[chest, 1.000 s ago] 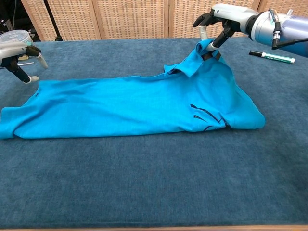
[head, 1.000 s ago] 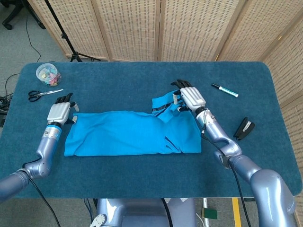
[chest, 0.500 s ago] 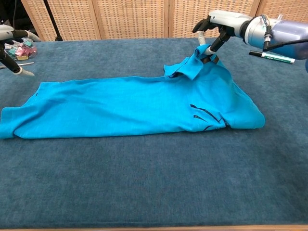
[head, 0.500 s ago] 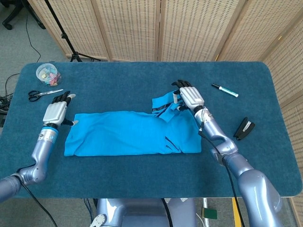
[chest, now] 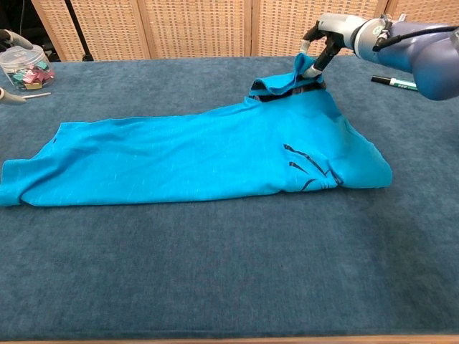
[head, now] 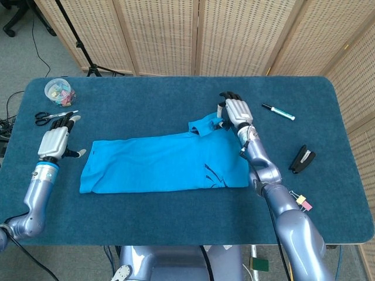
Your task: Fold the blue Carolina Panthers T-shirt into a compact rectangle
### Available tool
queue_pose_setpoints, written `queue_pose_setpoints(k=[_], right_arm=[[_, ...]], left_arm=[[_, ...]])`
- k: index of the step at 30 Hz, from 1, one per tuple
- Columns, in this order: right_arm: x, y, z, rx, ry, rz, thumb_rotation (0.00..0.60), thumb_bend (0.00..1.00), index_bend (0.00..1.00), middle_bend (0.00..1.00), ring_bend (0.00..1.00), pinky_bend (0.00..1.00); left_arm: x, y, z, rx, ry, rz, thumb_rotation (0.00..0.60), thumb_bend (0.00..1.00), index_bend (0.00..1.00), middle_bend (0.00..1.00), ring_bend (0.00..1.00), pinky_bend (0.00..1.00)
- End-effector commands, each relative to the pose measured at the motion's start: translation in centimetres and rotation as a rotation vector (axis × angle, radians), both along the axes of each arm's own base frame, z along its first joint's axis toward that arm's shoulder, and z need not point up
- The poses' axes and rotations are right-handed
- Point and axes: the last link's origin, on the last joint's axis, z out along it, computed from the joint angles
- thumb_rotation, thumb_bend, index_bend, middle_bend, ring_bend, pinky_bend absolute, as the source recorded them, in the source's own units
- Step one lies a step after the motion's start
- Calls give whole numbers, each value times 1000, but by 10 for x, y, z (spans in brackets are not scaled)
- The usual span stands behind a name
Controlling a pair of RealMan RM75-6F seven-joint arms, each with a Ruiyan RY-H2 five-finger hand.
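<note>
At the far left of the blue bench (head: 176, 234) a clear tub of coloured clips (head: 60, 91) stands near the back corner, with black-handled scissors (head: 48, 117) lying just in front of it. The left hand (head: 54, 140) hovers beside the scissors, clear of the cloth, its fingers spread apart and holding nothing; in the chest view only the tips of two digits show at the left edge.

The blue T-shirt (head: 164, 164) lies in the middle of the bench as a long folded band. Its long axis runs left to right, parallel to the front edge of the bench. The left end is flat and square-cornered; the right end is thicker, with dark printed marks near the front right corner. At the back right, a flap of the shirt is lifted off the band toward the rear of the bench.

The right hand (head: 235, 110) pinches that raised flap between thumb and fingers, holding it above the rest of the shirt.

Further right, a marker (head: 278, 111) lies well apart from the shirt, a black stapler (head: 302, 159) sits near the right edge, and two small binder clips lie by the right arm.
</note>
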Motion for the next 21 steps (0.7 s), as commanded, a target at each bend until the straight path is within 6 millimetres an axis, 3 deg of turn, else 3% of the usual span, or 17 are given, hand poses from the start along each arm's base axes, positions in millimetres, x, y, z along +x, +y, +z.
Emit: queue_pose_setpoints(k=[1,7,15,21], right_arm=[[-3,-5,-9,64,6,-148,600,0,0,0,0,48],[-5,-5,-8,34,5,-160,600,0,0,0,0,5],[-3,-7,12,-45,-22,-88,600,0,0,0,0,5],[-23,16,38,-62,-6,41,600,0,0,0,0,5]], left_arm=[[0,1,0,-4,-1,4,600,208,0,0,0,0],[0,0,1,-9,-6,5,600,212,0,0,0,0],[2,-4,2,-15,-9,-15,600,213,0,0,0,0],[1,-17,0,-40,20,-64,600,213,0,0,0,0]])
